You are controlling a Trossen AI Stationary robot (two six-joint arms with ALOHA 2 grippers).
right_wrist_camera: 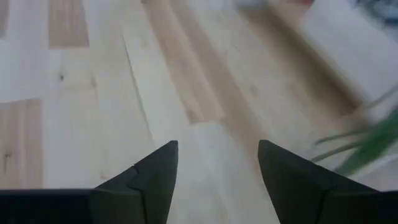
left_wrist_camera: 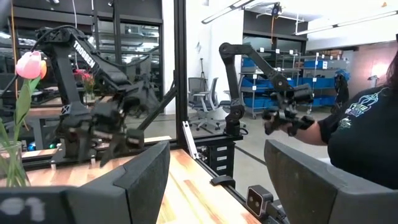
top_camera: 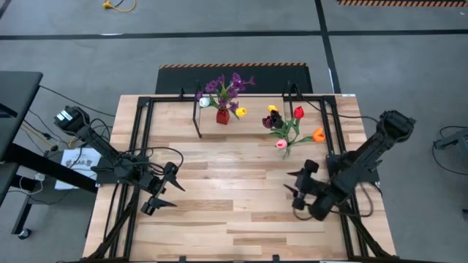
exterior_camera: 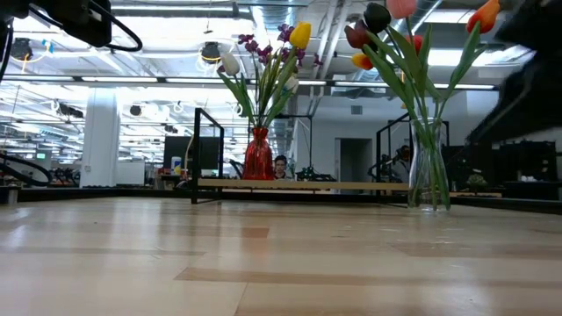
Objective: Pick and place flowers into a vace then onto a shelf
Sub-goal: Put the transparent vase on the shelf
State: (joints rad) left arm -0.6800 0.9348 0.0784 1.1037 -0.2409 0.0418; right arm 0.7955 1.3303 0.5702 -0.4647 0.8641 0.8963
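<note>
Two vases seen from above: red vase [top_camera: 222,115] with purple sprig [top_camera: 228,86] on the shelf [top_camera: 248,120], clear vase [top_camera: 287,148] of tulips [top_camera: 291,126] just in front on the table [top_camera: 219,212]. Left gripper [top_camera: 162,191] waiting open at table's left; right gripper [top_camera: 298,191] open, empty, near the clear vase. From table height: clear vase [exterior_camera: 428,167] standing upright off the shelf. From right wrist: spread fingers [right_wrist_camera: 152,180] over bare wood, holding nothing. Likely step: moving the filled clear vase. Next move probably calls for gripping it and lifting onto the shelf.
</note>
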